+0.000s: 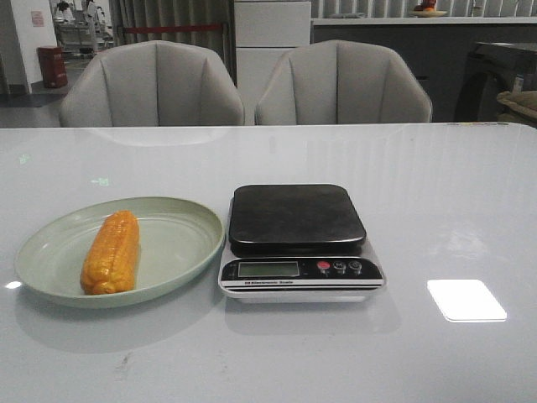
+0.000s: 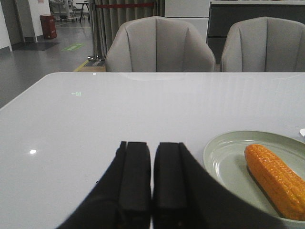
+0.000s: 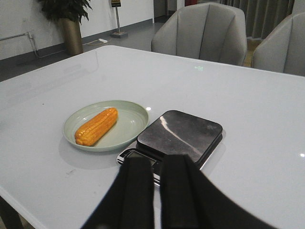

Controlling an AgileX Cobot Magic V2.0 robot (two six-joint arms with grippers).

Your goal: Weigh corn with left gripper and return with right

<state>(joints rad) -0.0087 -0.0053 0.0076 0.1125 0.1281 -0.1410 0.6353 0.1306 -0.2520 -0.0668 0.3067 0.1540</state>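
While the white table (image 1: 268,353) lies wide under everything, two grey chairs (image 1: 155,84) sit behind its far edge. On it, the green plate (image 1: 180,243) rests just left of the kitchen scale (image 1: 298,220), its dark platform bare. The corn (image 1: 112,251) lies on the plate, orange-yellow, lengthwise front to back. The left gripper (image 2: 151,191) hovers near the plate with its fingers pressed together, holding nothing. The right gripper (image 3: 157,195), above the scale's near edge, shows only a thin gap, empty too.
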